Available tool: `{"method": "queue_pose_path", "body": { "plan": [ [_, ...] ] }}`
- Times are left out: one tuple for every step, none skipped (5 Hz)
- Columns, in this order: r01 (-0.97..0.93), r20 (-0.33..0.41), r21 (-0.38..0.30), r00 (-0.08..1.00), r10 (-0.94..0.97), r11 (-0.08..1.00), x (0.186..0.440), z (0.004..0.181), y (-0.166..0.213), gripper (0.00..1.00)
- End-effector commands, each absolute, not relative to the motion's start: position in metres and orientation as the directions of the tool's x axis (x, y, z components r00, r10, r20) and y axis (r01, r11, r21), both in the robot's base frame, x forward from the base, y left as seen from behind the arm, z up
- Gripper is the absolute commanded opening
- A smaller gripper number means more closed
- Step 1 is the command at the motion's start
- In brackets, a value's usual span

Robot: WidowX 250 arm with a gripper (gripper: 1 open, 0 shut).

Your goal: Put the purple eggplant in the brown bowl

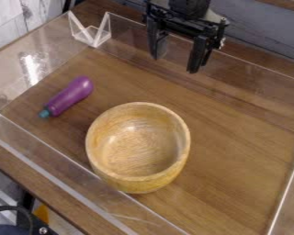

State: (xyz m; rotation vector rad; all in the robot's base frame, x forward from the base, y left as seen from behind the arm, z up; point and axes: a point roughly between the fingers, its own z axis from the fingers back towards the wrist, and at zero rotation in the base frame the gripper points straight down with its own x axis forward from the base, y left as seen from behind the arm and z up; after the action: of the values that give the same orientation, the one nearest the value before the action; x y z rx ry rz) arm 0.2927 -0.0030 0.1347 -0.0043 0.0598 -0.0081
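The purple eggplant (pixel 67 96) lies on the wooden table at the left, its blue-green stem cap pointing toward the lower left. To its right, in the lower middle, stands the brown bowl (pixel 139 144), upright and with nothing inside. My gripper (pixel 182 50) hangs at the top of the view, above the table's far side. Its dark fingers point down and stand wide open with nothing between them. It is well apart from both the eggplant and the bowl.
Low clear plastic walls (pixel 63 174) rim the table on all sides. A small clear plastic piece (pixel 91 29) sits at the far left corner. A white wall panel fills the upper left.
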Motion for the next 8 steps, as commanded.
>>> {"method": "queue_pose_path", "body": {
  "plan": [
    [-0.025,-0.076,-0.006,0.997,0.024,1.000,0.284,0.130,0.005,1.00],
    [-0.035,-0.076,-0.001,0.996,0.035,0.999,0.273,0.135,0.029,1.00],
    [-0.040,-0.068,0.011,0.997,0.041,0.999,0.265,0.142,0.054,1.00],
    [-0.093,-0.077,0.011,0.993,0.094,0.996,0.258,0.135,0.062,1.00],
    [-0.156,-0.078,0.016,0.985,0.157,0.988,0.250,0.124,0.079,1.00],
    [-0.209,-0.061,0.022,0.976,0.210,0.978,0.243,0.115,0.102,1.00],
    [-0.201,-0.046,0.027,0.978,0.202,0.979,0.251,0.110,0.115,1.00],
    [-0.187,-0.058,0.031,0.980,0.189,0.982,0.263,0.105,0.112,1.00]
  ]
}}
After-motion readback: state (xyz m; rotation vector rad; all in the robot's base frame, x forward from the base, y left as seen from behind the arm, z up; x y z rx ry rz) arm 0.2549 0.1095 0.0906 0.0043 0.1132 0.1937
